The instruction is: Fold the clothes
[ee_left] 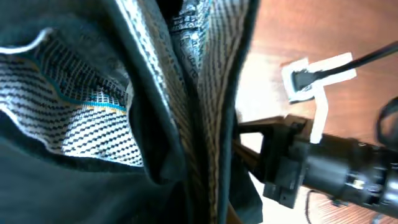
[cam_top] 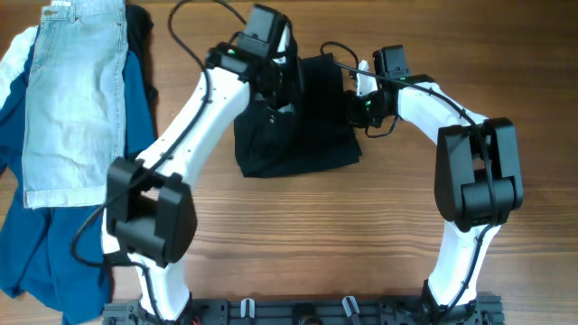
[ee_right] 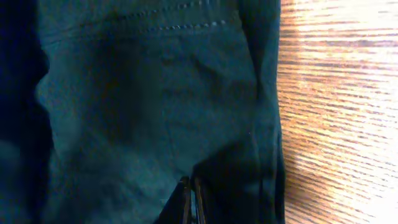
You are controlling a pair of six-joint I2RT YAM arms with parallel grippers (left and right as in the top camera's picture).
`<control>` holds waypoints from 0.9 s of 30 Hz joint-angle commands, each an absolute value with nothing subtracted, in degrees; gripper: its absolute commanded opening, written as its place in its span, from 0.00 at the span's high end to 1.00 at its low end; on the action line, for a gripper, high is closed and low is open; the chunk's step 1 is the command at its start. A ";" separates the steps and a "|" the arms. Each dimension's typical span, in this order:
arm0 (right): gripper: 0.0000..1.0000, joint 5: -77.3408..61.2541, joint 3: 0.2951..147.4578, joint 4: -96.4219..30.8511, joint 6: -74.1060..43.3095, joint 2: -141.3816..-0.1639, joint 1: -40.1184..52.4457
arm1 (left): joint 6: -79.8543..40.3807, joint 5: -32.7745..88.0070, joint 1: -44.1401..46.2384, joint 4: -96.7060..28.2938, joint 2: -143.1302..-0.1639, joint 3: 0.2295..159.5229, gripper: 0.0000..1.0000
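The black shorts (cam_top: pixel 298 135) lie in a folded heap at the middle of the table. My left gripper (cam_top: pixel 275 97) is at their far left part. In the left wrist view the black fabric and its pale grey lining (ee_left: pixel 93 124) are bunched right against the camera and hide the fingers, which appear shut on the cloth. My right gripper (cam_top: pixel 358 106) is at the shorts' far right edge. In the right wrist view its fingers (ee_right: pixel 191 200) are pinched together on a fold of the black fabric (ee_right: pixel 143 99).
A pile at the far left holds pale-blue denim shorts (cam_top: pixel 72 99) on a deep-blue garment (cam_top: pixel 45 235), with a white cloth (cam_top: pixel 13 63) at its edge. The right arm (ee_left: pixel 329 168) is close to the left gripper. Bare wood (ee_right: pixel 336 112) lies right of the shorts.
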State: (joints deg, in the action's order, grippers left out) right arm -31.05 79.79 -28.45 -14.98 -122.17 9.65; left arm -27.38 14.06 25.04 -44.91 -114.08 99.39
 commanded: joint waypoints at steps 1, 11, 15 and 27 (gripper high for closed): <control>0.96 -41.08 81.10 -26.81 -15.57 -120.03 6.83 | -29.04 15.88 26.94 -44.29 -117.03 100.84 0.96; 0.91 -42.94 84.12 -26.89 -20.88 -103.61 -8.29 | -29.19 15.53 30.57 -39.51 -118.32 100.84 0.16; 0.82 -42.94 84.12 -27.05 -20.18 -103.61 -8.75 | -29.17 14.94 30.74 -39.46 -118.32 100.84 0.00; 0.68 -32.58 83.88 -38.48 -11.79 -104.62 -5.63 | -17.06 12.58 27.09 -54.48 -118.34 100.82 0.00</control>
